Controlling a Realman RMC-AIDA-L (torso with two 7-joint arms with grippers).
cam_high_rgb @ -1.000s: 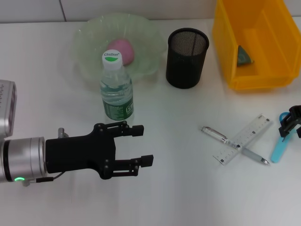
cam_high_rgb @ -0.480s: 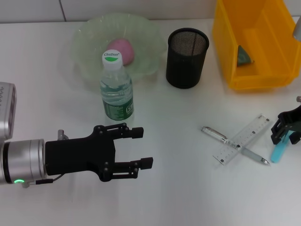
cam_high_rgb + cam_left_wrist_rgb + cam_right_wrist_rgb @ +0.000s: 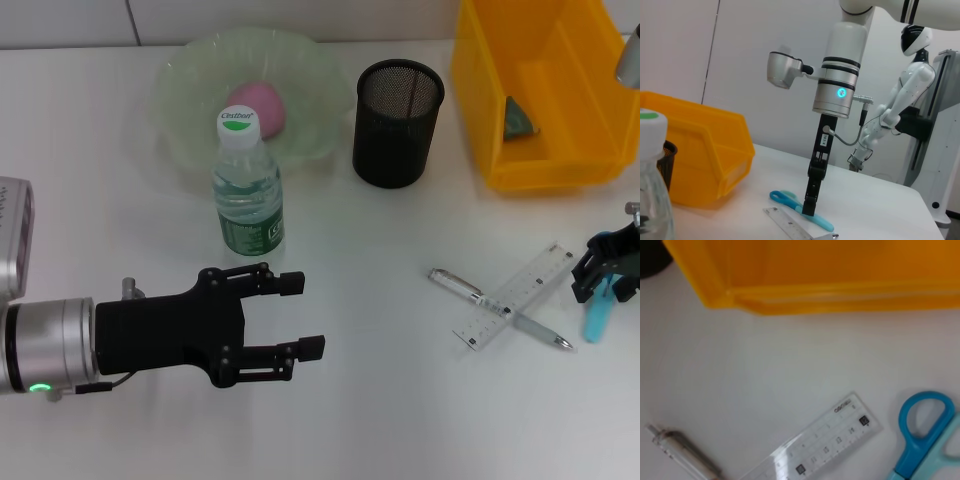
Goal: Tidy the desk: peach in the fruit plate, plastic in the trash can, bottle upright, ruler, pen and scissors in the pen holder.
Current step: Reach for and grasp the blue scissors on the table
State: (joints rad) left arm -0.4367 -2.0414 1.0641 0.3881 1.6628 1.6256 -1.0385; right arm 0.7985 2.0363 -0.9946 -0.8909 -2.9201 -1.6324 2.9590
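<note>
The pink peach lies in the green fruit plate. In front of the plate the bottle stands upright. A dark piece of plastic sits inside the yellow trash can. The clear ruler lies across the pen at the right. Beside them are the blue scissors, with my right gripper low over their middle, fingers apart on either side. The left wrist view shows that right gripper standing upright on the scissors. My left gripper hovers open and empty at front left.
The black mesh pen holder stands empty between the plate and the yellow trash can. In the right wrist view, the ruler, a scissor handle loop and the pen's end lie just before the trash can's wall.
My right gripper has come inward and down onto the scissors' middle. The scissors' tip has swung slightly. The left arm has barely moved.
</note>
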